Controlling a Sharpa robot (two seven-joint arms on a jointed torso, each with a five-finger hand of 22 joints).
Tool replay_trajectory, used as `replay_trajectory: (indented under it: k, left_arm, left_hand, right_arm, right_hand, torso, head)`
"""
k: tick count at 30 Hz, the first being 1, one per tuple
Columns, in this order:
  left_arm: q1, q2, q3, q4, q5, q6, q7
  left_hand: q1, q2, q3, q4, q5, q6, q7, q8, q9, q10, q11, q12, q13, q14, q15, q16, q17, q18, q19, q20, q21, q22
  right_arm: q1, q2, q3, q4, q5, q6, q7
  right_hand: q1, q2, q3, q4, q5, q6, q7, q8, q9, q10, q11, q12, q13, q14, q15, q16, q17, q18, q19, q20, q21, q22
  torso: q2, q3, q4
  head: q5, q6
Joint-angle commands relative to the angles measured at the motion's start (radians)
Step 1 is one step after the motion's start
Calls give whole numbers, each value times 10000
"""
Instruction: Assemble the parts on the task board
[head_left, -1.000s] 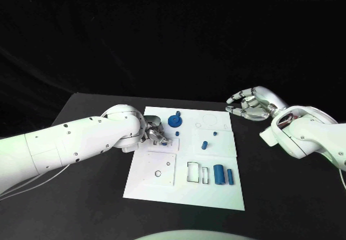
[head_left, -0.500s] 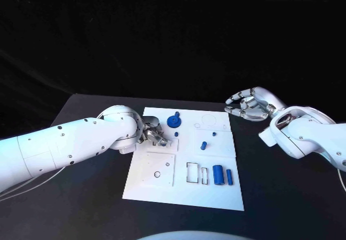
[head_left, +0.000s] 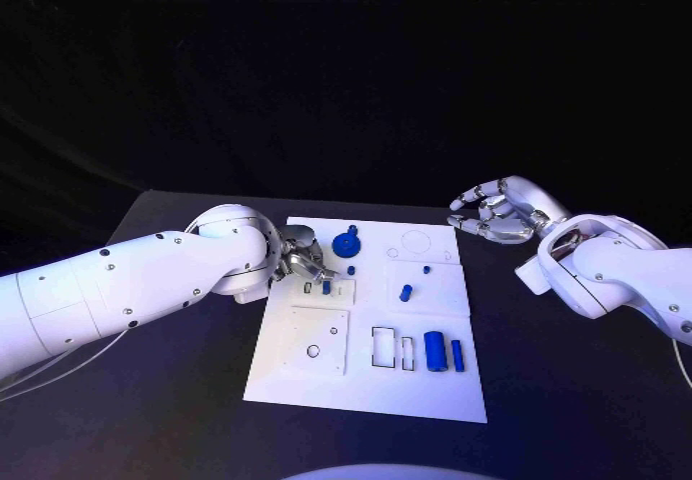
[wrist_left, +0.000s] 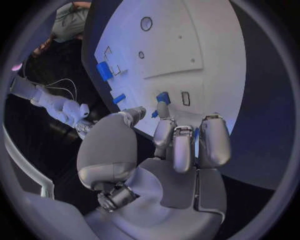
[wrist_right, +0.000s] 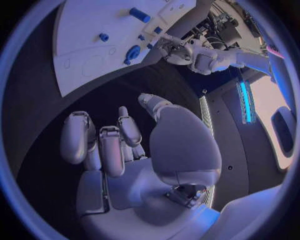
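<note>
The white task board (head_left: 433, 385) lies mid-table. My left hand (head_left: 306, 262) hovers over its far-left part, fingers apart and holding nothing. Just past its fingertips (wrist_left: 164, 122) a small blue part (head_left: 326, 285) stands in the board beside a narrow slot (wrist_left: 185, 98). A blue gear-shaped part (head_left: 346, 241) sits behind it. Two blue cylinders (head_left: 436, 350) lie at the near right, and a short blue part (head_left: 407, 292) and a peg (head_left: 430, 268) sit mid-board. My right hand (head_left: 498, 210) is raised off the board's far-right corner, loosely cupped and empty.
A raised white square plate (head_left: 317, 340) with a round hole takes up the board's near left. Outlined rectangular recesses (head_left: 387, 345) lie beside the cylinders. Black table (head_left: 173, 400) surrounds the board on all sides.
My left hand has drawn back a little toward the board's far-left edge, uncovering the small blue part that stood under its fingertips. The right hand has barely moved.
</note>
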Motion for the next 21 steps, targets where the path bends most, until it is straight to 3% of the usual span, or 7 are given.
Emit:
replay_trajectory:
  k: [1,4,7,11,15,21]
  left_arm:
    - [49,-41,94,86,-44,-120,61]
    - [130,-89,174,86,-20,-178,64]
    - [350,-118,231,-70,64,-202,66]
    - [700,-60,263,-538,142,129,54]
    - [928,120,271,-1208,127,461,32]
    - [1035,407,266,-1947,103,572,25]
  left_hand:
    - [-129,0,-72,-6,-41,5,76,-46,12,-66,31,-73,-75,956,-31,-49,2301,-66,-3,-16,-9,-38]
    - [-95,18,-143,-25,-22,-59,90,-84,8,-159,42,-175,-231,935,-24,-80,2222,-49,-44,-13,-58,-130]
    - [7,23,-245,-32,-3,-158,123,-151,-5,-259,69,-276,-376,918,-6,-106,2156,-36,-82,-1,-103,-204]
    - [93,31,-401,-18,5,-313,189,-285,-52,-392,122,-403,-561,905,34,-126,2109,-25,-118,25,-147,-270]
    - [15,20,-693,-15,-38,-528,296,-524,-167,-587,215,-587,-833,886,110,-156,2038,1,-192,83,-238,-419]
    - [150,67,-843,-16,-14,-645,373,-703,-271,-667,283,-645,-925,894,168,-147,2062,-1,-193,135,-245,-411]
  right_arm:
    - [-8,11,0,-11,-2,-17,94]
    - [-9,17,0,-25,-1,-21,93]
    - [-9,24,0,-43,0,-21,89]
    - [-10,38,-1,-65,0,-23,80]
    - [-10,58,-1,-77,1,-26,74]
    - [-10,73,-1,-86,1,-26,69]
  right_hand:
    - [-108,-18,-16,56,-59,-75,1,48,-8,-73,7,-56,-8,577,-50,-34,601,57,-63,12,-55,-16]
    - [-114,-18,-19,63,-62,-77,1,49,-9,-91,7,-75,-31,576,-50,-36,595,57,-62,12,-55,-15]
    - [-114,-18,-19,63,-62,-77,1,49,-9,-91,7,-75,-31,576,-50,-36,595,57,-62,12,-55,-15]
    - [-114,-18,-19,63,-62,-77,1,49,-9,-91,7,-75,-31,576,-50,-36,595,57,-62,12,-55,-15]
    - [-114,-18,-19,63,-62,-77,1,49,-9,-91,7,-75,-31,576,-50,-36,595,57,-62,12,-55,-15]
    - [-114,-18,-19,63,-62,-77,1,49,-9,-91,7,-75,-31,576,-50,-36,595,57,-62,12,-55,-15]
  torso:
    - [2,-10,21]
    - [1,-22,23]
    - [-4,-19,19]
    - [-12,-3,22]
    - [-4,-6,23]
    - [18,-22,28]
  head:
    - [-13,20]
    - [-3,23]
    - [21,24]
    - [92,50]
    - [114,74]
    - [126,77]
